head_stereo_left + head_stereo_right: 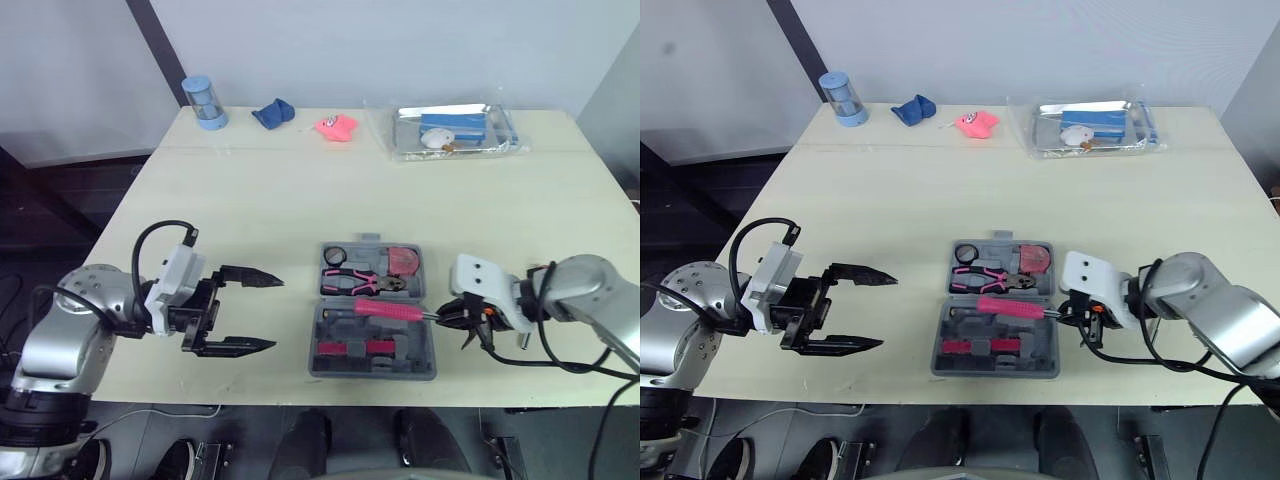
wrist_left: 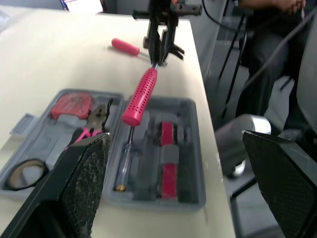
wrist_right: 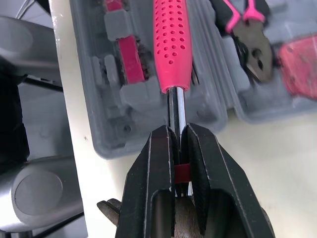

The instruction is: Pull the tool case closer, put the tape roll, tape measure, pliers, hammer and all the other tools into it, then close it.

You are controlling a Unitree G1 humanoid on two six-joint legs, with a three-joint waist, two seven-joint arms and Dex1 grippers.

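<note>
The tool case lies open and flat on the table, close to the near edge and between the two grippers. Its far half holds the tape roll in one corner, the pliers with pink handles in the middle, and the red tape measure in the other corner. The near half holds a screwdriver and some pink-topped pieces. The hammer hangs across the middle of the case, its pink dotted grip over the trays and its metal shaft reaching out past the case's right side. There the right gripper pinches the shaft, with both black fingers pressed against it. The left gripper hovers over bare table to the left of the case, apart from it, its two fingers spread wide and holding nothing. A second pink-handled tool lies on the table outside the case, near the right gripper. Along the far edge of the table stand a blue cup, a blue cloth, a pink object and a clear bag of items.
</note>
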